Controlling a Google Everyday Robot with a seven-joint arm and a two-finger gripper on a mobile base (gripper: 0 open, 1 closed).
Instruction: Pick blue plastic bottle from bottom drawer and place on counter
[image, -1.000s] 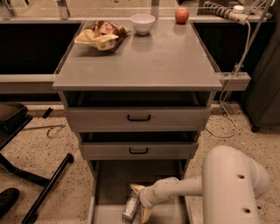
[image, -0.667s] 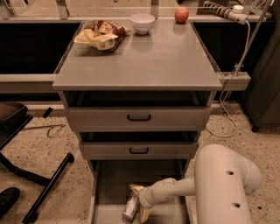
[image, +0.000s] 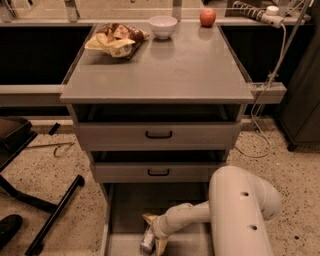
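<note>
Grey counter (image: 170, 70) fills the upper middle of the frame, and below it the bottom drawer (image: 125, 210) stands open at the lower centre. The white arm (image: 240, 210) has shifted slightly left, yet the gripper (image: 154, 234) stays down in that drawer at the blue plastic bottle (image: 147, 242) lying on its floor. I judge that the lift has not begun; the gripper is open, not closed on the bottle.
</note>
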